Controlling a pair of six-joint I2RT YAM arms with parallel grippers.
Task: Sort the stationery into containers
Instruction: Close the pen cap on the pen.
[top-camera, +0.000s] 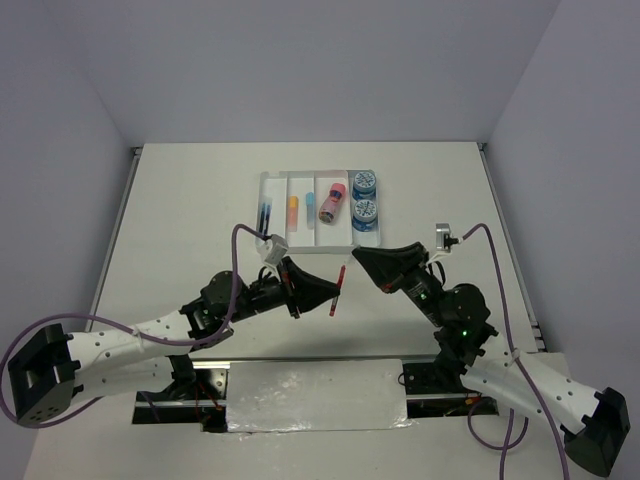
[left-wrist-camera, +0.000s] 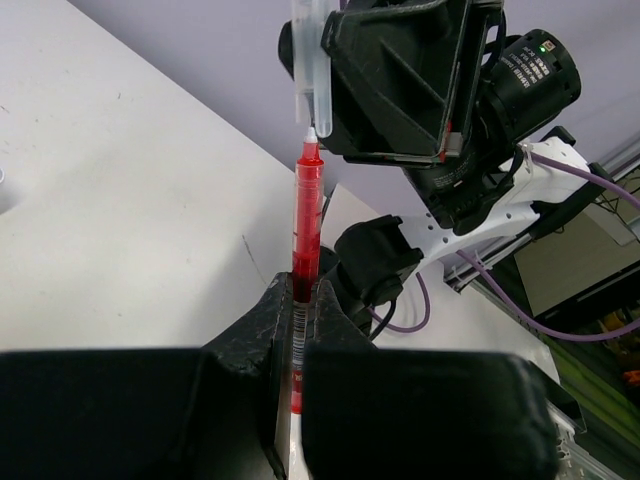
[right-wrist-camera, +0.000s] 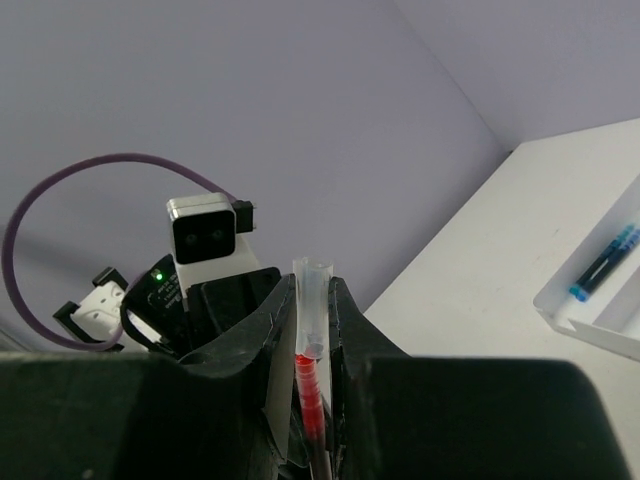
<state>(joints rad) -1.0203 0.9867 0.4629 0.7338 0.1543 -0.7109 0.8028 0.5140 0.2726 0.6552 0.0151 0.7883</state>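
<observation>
My left gripper (left-wrist-camera: 308, 292) is shut on a red pen (left-wrist-camera: 307, 215), which sticks straight out from between its fingers. My right gripper (right-wrist-camera: 312, 285) is shut on the pen's clear cap (right-wrist-camera: 311, 298). The red pen (right-wrist-camera: 312, 385) tip sits at the cap's (left-wrist-camera: 310, 70) open end. In the top view both grippers meet over the table's middle, left gripper (top-camera: 334, 296) below, right gripper (top-camera: 352, 254) above, with the red pen (top-camera: 341, 285) between them. Behind them the clear tray (top-camera: 305, 243) holds two blue pens (top-camera: 264, 213), orange eraser (top-camera: 293, 206), light-blue eraser (top-camera: 309, 202), pink cylinder (top-camera: 331, 203) and two blue jars (top-camera: 364, 183).
The tray's near corner (right-wrist-camera: 590, 305) with the blue pens (right-wrist-camera: 603, 262) shows at the right of the right wrist view. The left arm's wrist camera (right-wrist-camera: 203, 228) faces the right gripper. Walls close the table at the back and both sides.
</observation>
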